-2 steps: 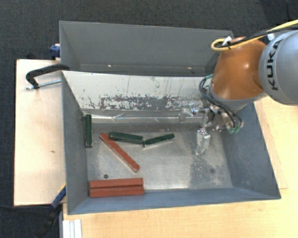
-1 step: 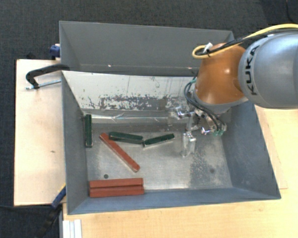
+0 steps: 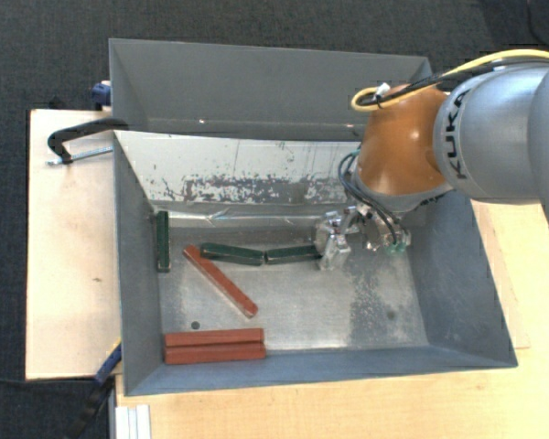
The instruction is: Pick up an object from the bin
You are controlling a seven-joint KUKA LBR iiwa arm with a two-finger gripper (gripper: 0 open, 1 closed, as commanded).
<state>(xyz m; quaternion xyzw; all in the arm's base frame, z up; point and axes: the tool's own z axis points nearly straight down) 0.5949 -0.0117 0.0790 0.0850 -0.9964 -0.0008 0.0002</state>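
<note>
- Gripper [image 3: 330, 254]: low over the bin floor, right of centre and nearer the far wall. How far it is open cannot be told from this view, nor whether it has hold of anything.
- Orange wrist cover [image 3: 398, 149] sits directly above it; the grey arm [image 3: 503, 135] enters from the right, over the bin's right rim.
- Nearest thing: short dark green rod [image 3: 291, 256], lying flat, roughly left to right. Its right end reaches the gripper tip; contact or just beside, cannot tell.
- Second dark green rod [image 3: 232, 254] lies left of the first, nearly end to end with it, tilted slightly down to the right.
- Orange-red stick [image 3: 220, 282] lies diagonally, upper left to lower right, just below the second rod. Its upper end is close beside that rod's left end.
- Third dark green rod [image 3: 163, 240] lies along the left wall, pointing from the far side to the near side, apart from the others.
- Two red-brown sticks lie side by side against the near wall, left of centre, well apart from the gripper.
- Small dark speck [image 3: 195, 326] on the floor just above these two sticks.
- Grey metal bin [image 3: 457, 273]: the floor right of the gripper is bare.
</note>
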